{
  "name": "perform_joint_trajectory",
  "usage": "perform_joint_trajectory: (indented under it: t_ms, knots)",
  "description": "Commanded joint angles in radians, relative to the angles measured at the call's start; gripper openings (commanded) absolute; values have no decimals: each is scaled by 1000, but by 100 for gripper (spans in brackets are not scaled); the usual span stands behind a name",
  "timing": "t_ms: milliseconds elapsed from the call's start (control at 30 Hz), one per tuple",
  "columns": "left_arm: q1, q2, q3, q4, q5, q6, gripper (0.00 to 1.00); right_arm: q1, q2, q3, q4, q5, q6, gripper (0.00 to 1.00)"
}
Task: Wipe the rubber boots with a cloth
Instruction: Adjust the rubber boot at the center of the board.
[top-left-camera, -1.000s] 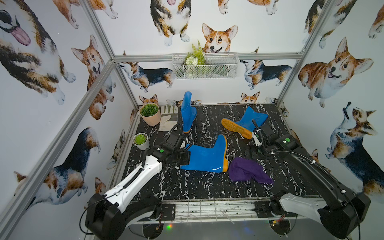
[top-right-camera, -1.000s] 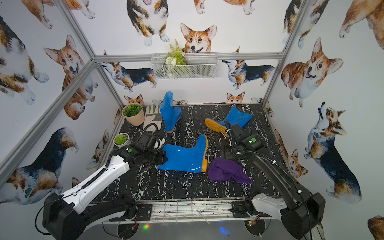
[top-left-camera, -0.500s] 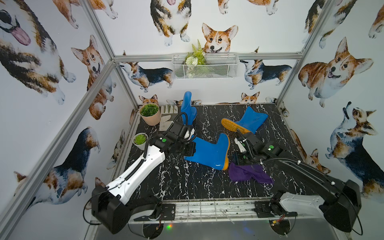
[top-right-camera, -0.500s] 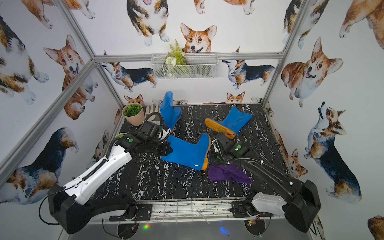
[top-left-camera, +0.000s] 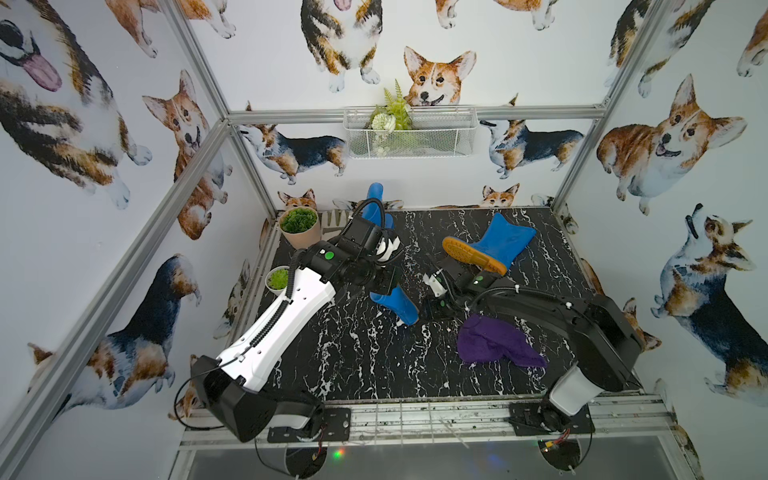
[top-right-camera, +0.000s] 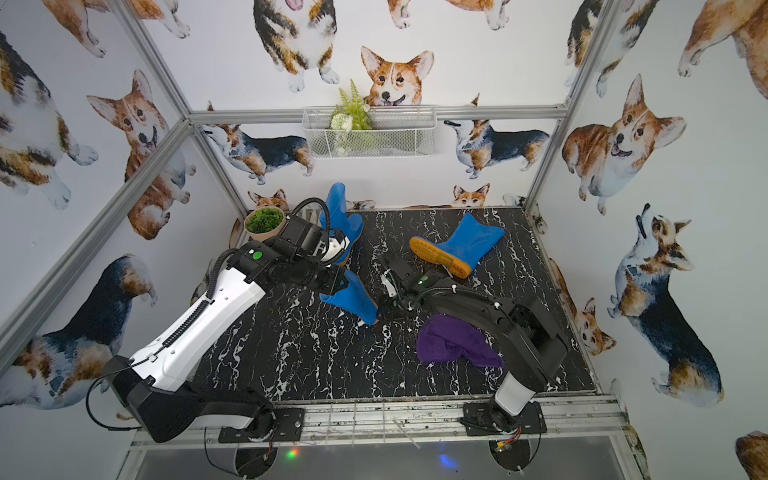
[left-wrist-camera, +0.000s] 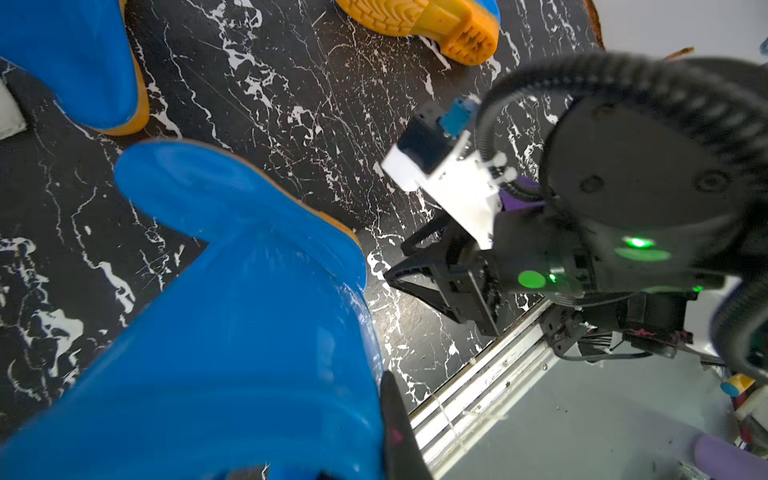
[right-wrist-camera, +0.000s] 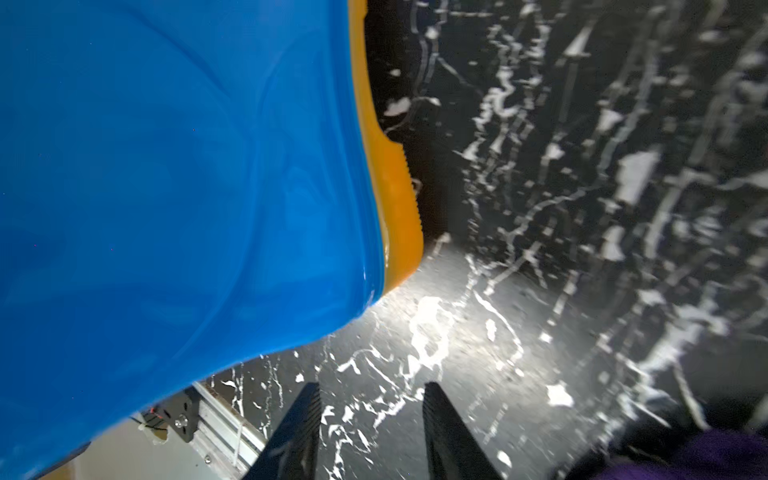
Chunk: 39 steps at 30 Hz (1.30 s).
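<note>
Enclosing black marbled tabletop, corgi walls; left fingers clamp boot, right fingers apart.

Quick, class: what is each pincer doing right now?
Left pincer: closed, holding the tilted blue rubber boot by its shaft.
Right pincer: open, holding nothing.

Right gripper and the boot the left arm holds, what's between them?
Only bare marbled tabletop separates the right gripper from that boot, seen in the right wrist view.
</note>
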Motion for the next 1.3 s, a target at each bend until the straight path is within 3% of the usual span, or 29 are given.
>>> perform_joint_trajectory:
  t_ms: [0, 333, 633, 833, 1267]
  knots:
    - [-1, -11, 38, -119, -42, 66, 0, 19, 86, 84, 57, -110, -9, 43]
    - [6, -23, 55, -182, -100, 117, 0, 119, 268, 288, 40, -151, -1, 42]
    - [17, 37, 143, -243, -137, 214, 0, 122, 232, 231, 69, -98, 37, 39]
    - [20, 105, 216, -275, -171, 282, 0, 124, 222, 176, 197, -90, 136, 37]
    - [21, 199, 291, -326, -215, 320, 0, 125, 324, 266, 232, -138, 152, 37]
